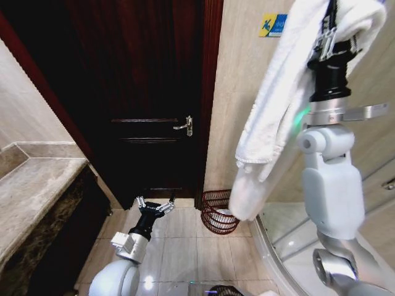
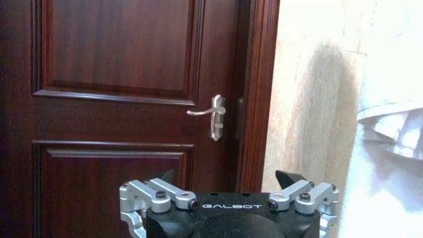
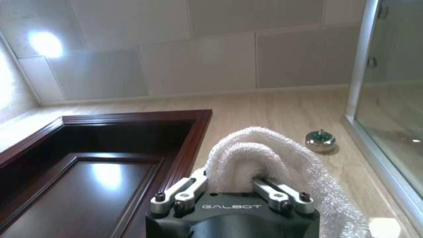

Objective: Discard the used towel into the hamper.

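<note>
**Towel held high, hamper on the floor by the door frame**

Head view: the right gripper (image 1: 336, 38) is raised near the top of the picture, its fingers clenched on a white towel (image 1: 278, 117) that drapes down in a long fold beside the arm. The towel's lower end hangs in front of the hamper (image 1: 217, 213), a dark red-brown basket of thin bars standing on the tiled floor (image 1: 185, 246) just beside the dark wooden door (image 1: 148, 92). The left gripper (image 1: 155, 206) is low, pointing toward the door, fingers spread and holding nothing. A stone surface (image 1: 31, 191) runs along the left.

Left wrist view: the left gripper (image 2: 230, 179) faces the door (image 2: 119, 99) and its lever handle (image 2: 211, 115), fingers apart; the towel (image 2: 390, 129) hangs at one edge.

Right wrist view: the right gripper (image 3: 233, 184) grips a folded loop of the towel (image 3: 264, 153), with the door's top (image 3: 99, 173) and the ceiling behind it.
</note>
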You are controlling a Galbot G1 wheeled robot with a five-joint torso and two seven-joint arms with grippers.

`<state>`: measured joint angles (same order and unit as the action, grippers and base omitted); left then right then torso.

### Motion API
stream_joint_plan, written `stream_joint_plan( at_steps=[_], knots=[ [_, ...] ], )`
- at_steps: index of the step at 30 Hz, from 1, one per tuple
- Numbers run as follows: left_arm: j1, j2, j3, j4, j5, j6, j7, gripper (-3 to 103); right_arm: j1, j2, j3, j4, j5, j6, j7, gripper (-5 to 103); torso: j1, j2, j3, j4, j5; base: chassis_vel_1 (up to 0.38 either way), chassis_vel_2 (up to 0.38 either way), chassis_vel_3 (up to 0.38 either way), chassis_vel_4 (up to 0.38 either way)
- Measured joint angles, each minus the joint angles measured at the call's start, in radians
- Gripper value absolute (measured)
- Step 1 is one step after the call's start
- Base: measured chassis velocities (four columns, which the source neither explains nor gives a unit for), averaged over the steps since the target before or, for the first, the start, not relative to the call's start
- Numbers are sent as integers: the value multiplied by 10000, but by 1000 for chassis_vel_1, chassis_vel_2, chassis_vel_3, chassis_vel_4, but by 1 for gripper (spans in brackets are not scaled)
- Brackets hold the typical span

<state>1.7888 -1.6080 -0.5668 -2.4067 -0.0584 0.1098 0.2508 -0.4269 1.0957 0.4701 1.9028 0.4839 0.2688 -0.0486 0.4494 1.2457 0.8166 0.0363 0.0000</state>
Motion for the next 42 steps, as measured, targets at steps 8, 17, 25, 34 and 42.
stream_joint_plan(
  at_steps=[8,17,25,34,42],
  knots=[
    [0,0,0,0,0,0,0,100,277,220,-41,-19,-64,-285,-3,12,-1,1,-1,0,-1,0,0,0,0],
    [1,-1,0,0,0,0,0,100,285,291,-83,-105,-59,-288,-14,12,-5,3,-2,-1,0,-23,22,16,-22],
    [0,0,0,0,0,0,0,100,70,283,-58,79,256,-175,-36,12,5,1,0,-2,0,-133,125,138,-136],
    [1,0,0,0,0,0,0,100,-610,337,139,226,429,-173,-26,12,-4,-1,-1,-1,1,-33,40,24,-32],
    [3,0,0,0,0,0,0,100,-1235,487,355,305,428,-79,-34,12,-6,2,-3,1,1,9,-28,-21,11]
  ],
)
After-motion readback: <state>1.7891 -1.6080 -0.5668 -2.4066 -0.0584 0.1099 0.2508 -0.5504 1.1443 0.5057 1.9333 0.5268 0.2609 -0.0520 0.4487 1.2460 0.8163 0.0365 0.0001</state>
